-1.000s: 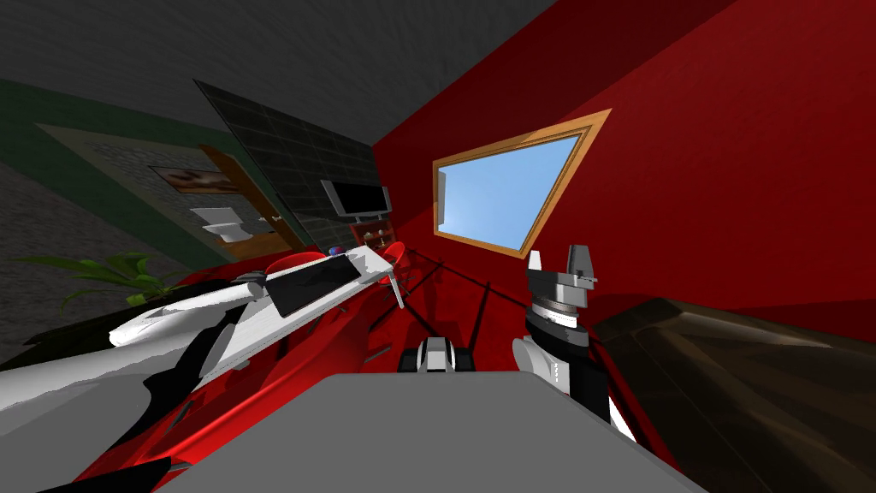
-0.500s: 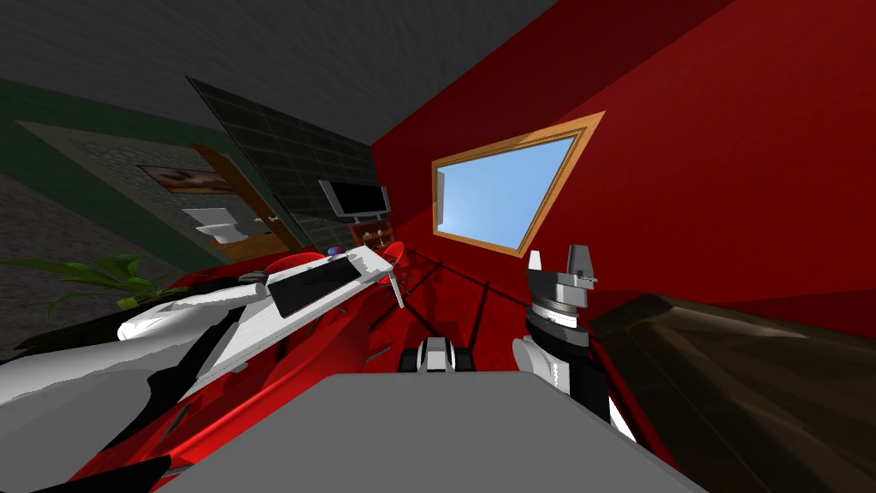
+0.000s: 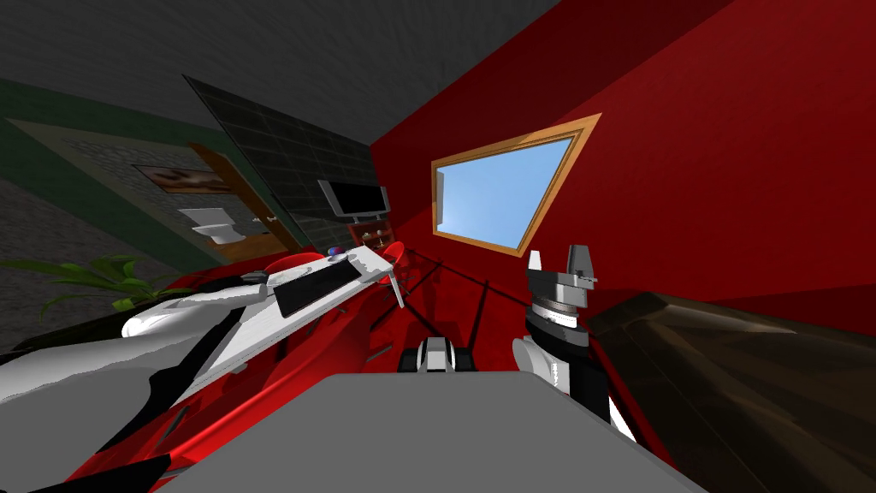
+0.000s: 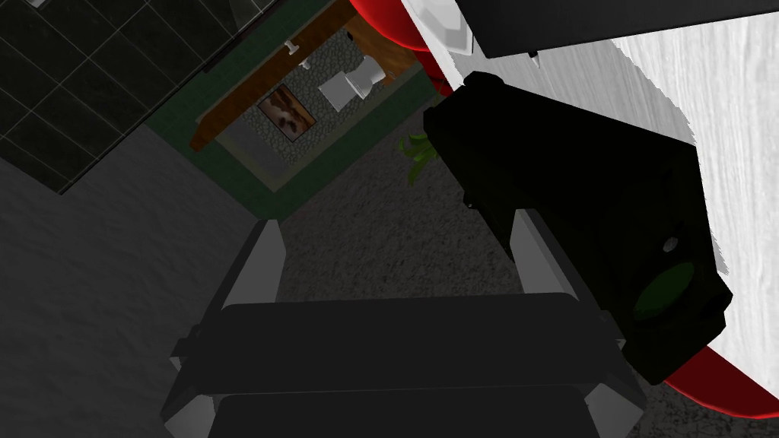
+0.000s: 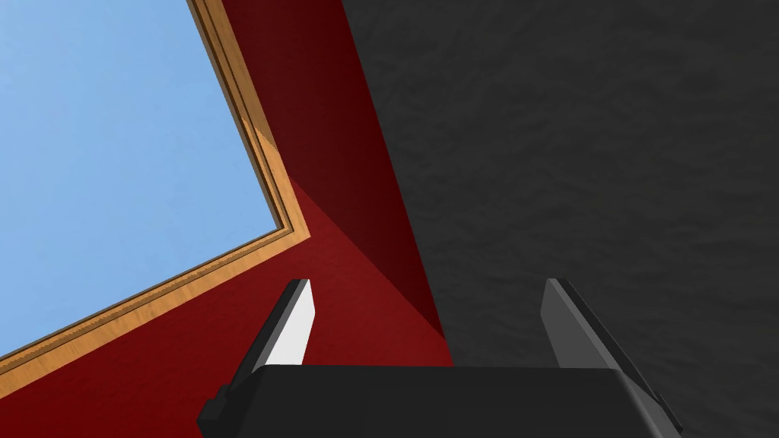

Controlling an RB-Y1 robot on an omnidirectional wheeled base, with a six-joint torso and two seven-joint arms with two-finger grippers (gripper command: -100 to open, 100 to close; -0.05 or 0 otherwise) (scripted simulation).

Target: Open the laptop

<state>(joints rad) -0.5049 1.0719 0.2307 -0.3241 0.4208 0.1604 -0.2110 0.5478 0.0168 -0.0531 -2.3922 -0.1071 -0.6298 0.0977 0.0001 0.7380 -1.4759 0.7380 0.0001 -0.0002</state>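
The laptop is a flat black slab, lid down, lying on a white table to my left. My left arm reaches along the table, and my left gripper sits at the laptop's near left corner. In the left wrist view this gripper is open with nothing between its fingers. A black boxy object lies against one finger, at the edge of the white table. The laptop's dark edge shows just past it. My right gripper is raised near the red wall, and it is open and empty.
Red rounded chairs stand around the table. A small dark screen hangs beyond it. A green plant is at the left and brown furniture at the right. A doorway opens on a tiled room.
My left arm has edged a little forward along the table toward the laptop, and the head view has shifted slightly. The laptop lid has not moved.
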